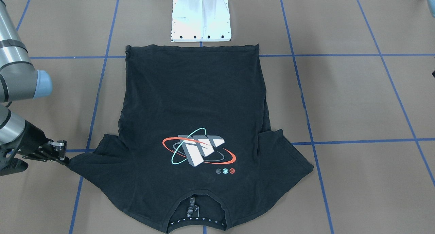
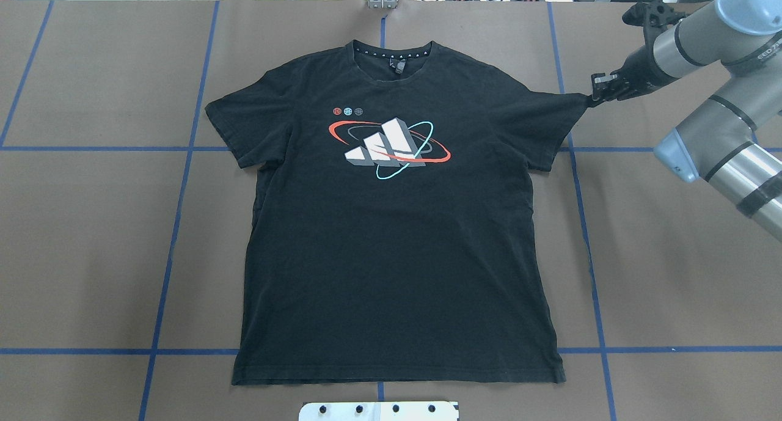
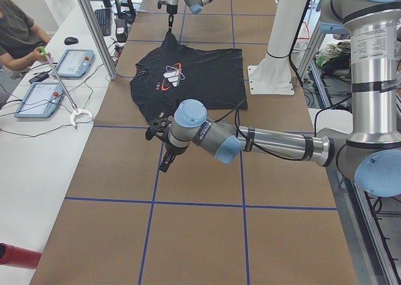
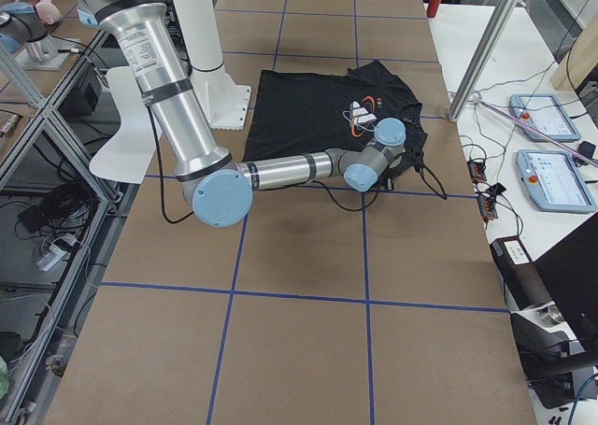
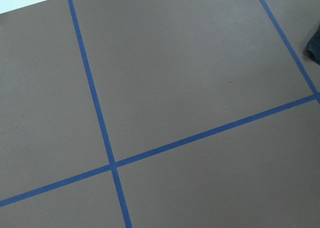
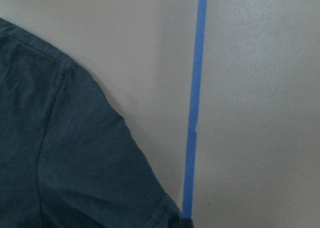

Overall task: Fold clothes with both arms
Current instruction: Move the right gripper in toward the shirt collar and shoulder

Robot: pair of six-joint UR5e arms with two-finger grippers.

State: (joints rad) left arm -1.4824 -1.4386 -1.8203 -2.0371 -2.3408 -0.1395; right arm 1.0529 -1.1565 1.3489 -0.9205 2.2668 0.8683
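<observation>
While the right gripper [image 2: 594, 98] pinches: its jaws are closed on the tip of one sleeve [image 2: 550, 124], which is drawn out to a point.
Done: the T-shirt [image 2: 391, 256] lies spread flat with its logo [image 2: 391, 143] up, and no fold shows.
Left to do: every fold, I judge, starting with this sleeve.
T-shirt from the right gripper: the sleeve is at the fingertips and the body spreads away beyond it, flat on the table [image 2: 641, 256].
Other sleeve: at the shirt's opposite edge, well apart and untouched.
Left gripper [image 3: 166, 161]: over bare table near that far sleeve, not touching it. I cannot tell how far it is open.
</observation>
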